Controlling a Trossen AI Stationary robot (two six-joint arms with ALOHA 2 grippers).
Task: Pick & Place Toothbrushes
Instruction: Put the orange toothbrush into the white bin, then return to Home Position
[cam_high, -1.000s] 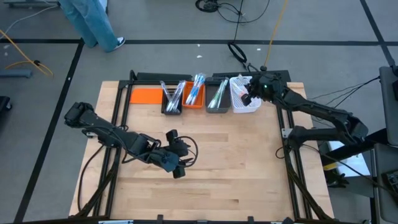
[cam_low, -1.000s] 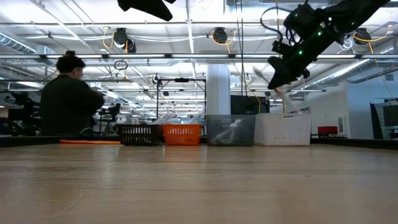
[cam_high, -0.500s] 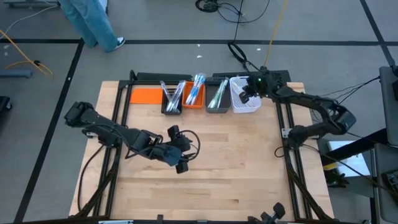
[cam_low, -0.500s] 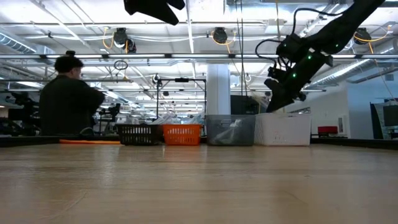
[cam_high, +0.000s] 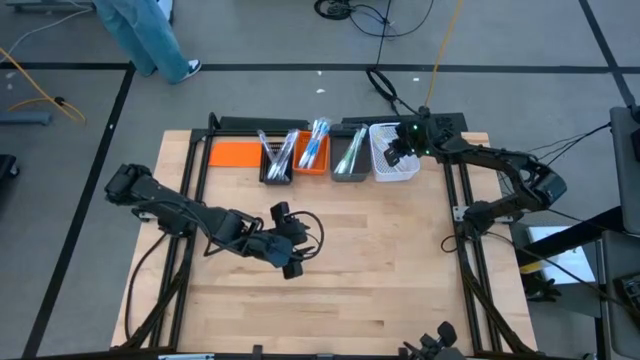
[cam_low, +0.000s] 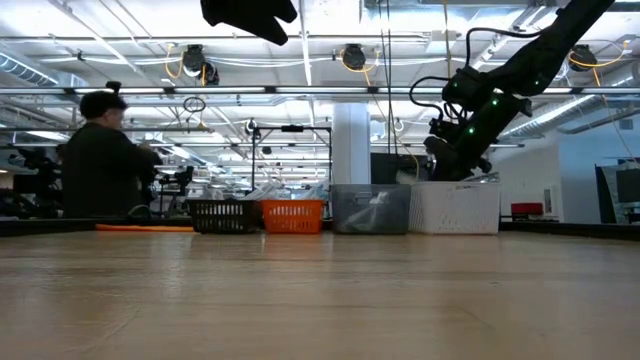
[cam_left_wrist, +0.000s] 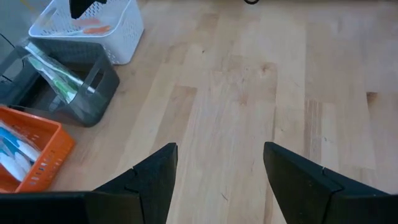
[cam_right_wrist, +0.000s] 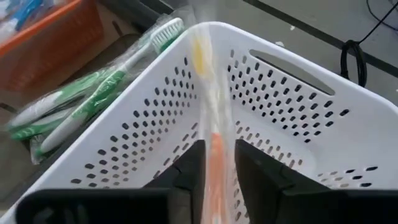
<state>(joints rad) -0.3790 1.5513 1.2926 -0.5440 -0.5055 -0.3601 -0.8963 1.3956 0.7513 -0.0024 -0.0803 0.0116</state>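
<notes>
The right claw hangs over the white bin at the counter's one o'clock corner, fingers opening to release a wrapped orange toothbrush whose long axis runs straight ahead between them, tip down in the bin. Green toothbrushes fill the grey bin beside it; blue ones sit in the orange bin. The left claw waits spread at mid-counter, farther off.
</notes>
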